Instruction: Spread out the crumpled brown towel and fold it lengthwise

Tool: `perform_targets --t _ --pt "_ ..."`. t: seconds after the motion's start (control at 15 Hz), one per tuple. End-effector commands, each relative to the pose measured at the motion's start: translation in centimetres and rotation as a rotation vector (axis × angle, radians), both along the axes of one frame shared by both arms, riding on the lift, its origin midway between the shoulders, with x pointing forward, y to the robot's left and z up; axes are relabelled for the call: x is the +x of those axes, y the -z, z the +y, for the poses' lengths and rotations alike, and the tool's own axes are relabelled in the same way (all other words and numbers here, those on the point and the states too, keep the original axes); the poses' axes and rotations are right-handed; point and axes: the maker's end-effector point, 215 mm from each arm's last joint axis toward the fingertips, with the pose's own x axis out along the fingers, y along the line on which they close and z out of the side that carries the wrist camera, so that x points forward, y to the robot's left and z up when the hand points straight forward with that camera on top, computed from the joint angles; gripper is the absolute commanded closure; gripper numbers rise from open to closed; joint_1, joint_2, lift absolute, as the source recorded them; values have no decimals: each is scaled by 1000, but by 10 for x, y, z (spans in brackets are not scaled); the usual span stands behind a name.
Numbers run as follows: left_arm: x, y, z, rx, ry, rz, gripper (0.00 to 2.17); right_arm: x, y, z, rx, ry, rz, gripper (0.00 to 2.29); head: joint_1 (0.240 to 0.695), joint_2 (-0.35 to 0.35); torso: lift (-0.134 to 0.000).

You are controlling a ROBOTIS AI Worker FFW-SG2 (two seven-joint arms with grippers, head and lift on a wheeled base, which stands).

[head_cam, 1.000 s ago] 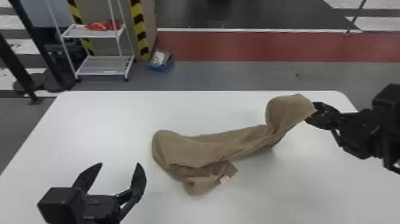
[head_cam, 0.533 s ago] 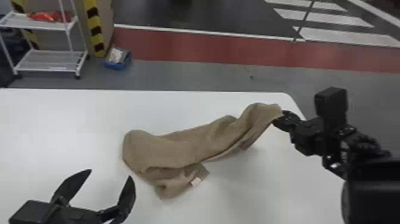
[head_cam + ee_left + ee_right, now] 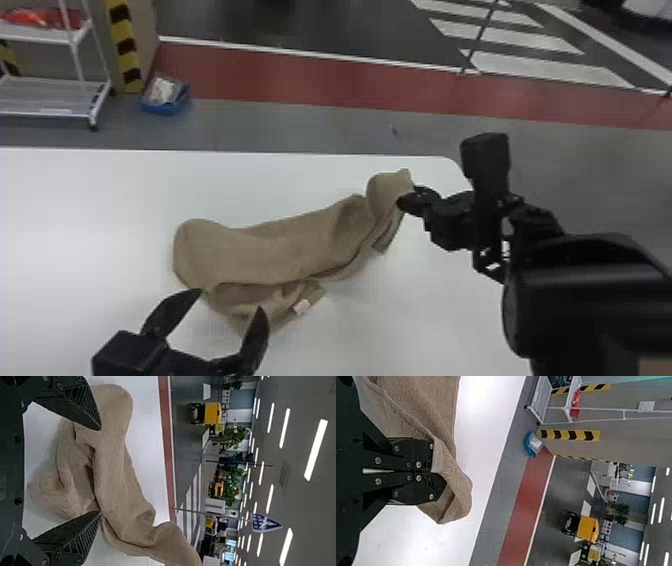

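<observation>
Towel [image 3: 280,255] slants long through the middle of the head view, its upper right end pinched in the right gripper [image 3: 406,197], its lower left end nearer the left gripper [image 3: 230,299], whose fingers [image 3: 256,337] are wide apart

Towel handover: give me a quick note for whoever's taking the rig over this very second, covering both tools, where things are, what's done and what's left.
Left tool: open and empty, at the near side of the towel's left end.
Right tool: shut on the towel's right end.
Towel: a crumpled strip running across the table, its left end bunched with loose folds on the near side; the white tag is on that side too.
Done: right end gripped.
Left: grip the left end, spread the towel flat, then fold it lengthwise.
</observation>
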Motion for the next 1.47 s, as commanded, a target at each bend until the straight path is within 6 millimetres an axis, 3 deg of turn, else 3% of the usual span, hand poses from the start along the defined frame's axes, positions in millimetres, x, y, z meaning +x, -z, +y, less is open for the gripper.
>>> perform_targets --t 0.0,0.27,0.53,0.67,0.87,1.07,1.13,1.4 --pt "2 11 -20 7 40 25 154 -1 -3 8 12 -5 -1 1477 695 -277 -124" --pt "3 42 -36 42 89 102 157 0 -7 13 15 -3 -11 1477 695 -301 -124" --pt "11 65 -34 82 97 150 215 -2 -14 17 26 -5 -20 1477 695 -306 -124" --pt "14 68 -30 80 90 158 340 -4 -14 16 30 -1 -15 1477 695 -299 -124" --pt "13 71 -30 85 106 170 819 -5 -17 15 32 1 -21 1474 695 -295 -124" --pt "14 48 -15 65 69 135 1872 -5 -19 5 35 20 -26 1474 695 -294 -124" --pt "14 34 -7 53 50 118 1976 -5 -19 -1 40 31 -27 1477 695 -293 -124" --pt "17 -18 51 30 -19 53 1976 -5 -25 -36 57 82 -37 1474 695 -279 -124"
